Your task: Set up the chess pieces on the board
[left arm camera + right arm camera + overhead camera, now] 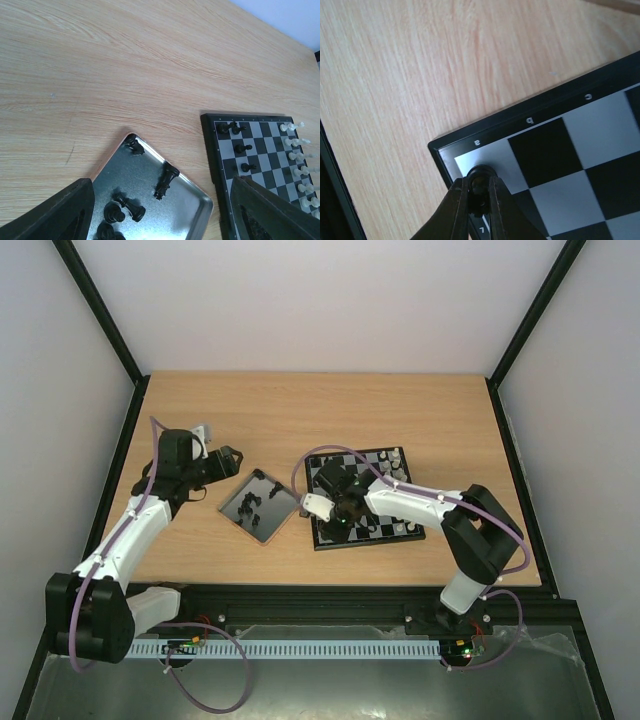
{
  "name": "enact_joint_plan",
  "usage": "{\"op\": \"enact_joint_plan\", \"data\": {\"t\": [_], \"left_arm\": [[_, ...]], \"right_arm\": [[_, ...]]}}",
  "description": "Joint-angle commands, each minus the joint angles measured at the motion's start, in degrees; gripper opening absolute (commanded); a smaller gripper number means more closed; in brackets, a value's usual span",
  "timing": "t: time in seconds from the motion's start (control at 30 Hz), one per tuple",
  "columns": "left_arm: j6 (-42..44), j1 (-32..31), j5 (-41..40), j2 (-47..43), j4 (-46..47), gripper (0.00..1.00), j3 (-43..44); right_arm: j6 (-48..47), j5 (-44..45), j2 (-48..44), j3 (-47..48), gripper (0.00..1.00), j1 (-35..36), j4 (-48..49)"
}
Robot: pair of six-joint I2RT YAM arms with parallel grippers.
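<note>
From above, the board [372, 502] lies askew on the counter [300, 410], right of centre, with the tray [258, 506] just to its left. The left gripper [232, 460] hangs by the tray's far left corner. The right gripper [336, 526] reaches down at the board's near left corner.

The left wrist view shows the left gripper [160, 186] wide open and holding nothing. Below it, black pieces [127, 207] lie scattered in the tray [197, 212]. On the board [260, 150], a few black pieces stand at its left side and white pieces [295, 145] line its right edge.

In the right wrist view, the right gripper [479, 189] is pinched shut on a black piece [479, 175] over the board's [545, 150] pale corner square.
</note>
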Motion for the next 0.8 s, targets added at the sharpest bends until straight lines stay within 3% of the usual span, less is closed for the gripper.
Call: {"op": "enact_joint_plan", "data": {"t": [0.0, 0.17, 0.43, 0.77], "left_arm": [[-0.31, 0.50, 0.55, 0.40, 0.40, 0.76, 0.56], [-0.31, 0.50, 0.80, 0.75, 0.30, 0.76, 0.60], [-0.31, 0.60, 1.20, 1.08, 0.30, 0.76, 0.65], [-0.31, 0.68, 1.68, 1.46, 0.30, 0.76, 0.60]], "right_arm": [[-1.15, -0.80, -0.01, -1.10, 0.01, 1.10, -3.16], [-1.09, 0.20, 0.82, -1.27, 0.02, 1.38, -2.87], [-0.01, 1.46, 0.53, -1.65, 0.15, 1.47, -1.14], [0.31, 1.10, 1.01, -1.86, 0.13, 1.47, -0.09]]}}
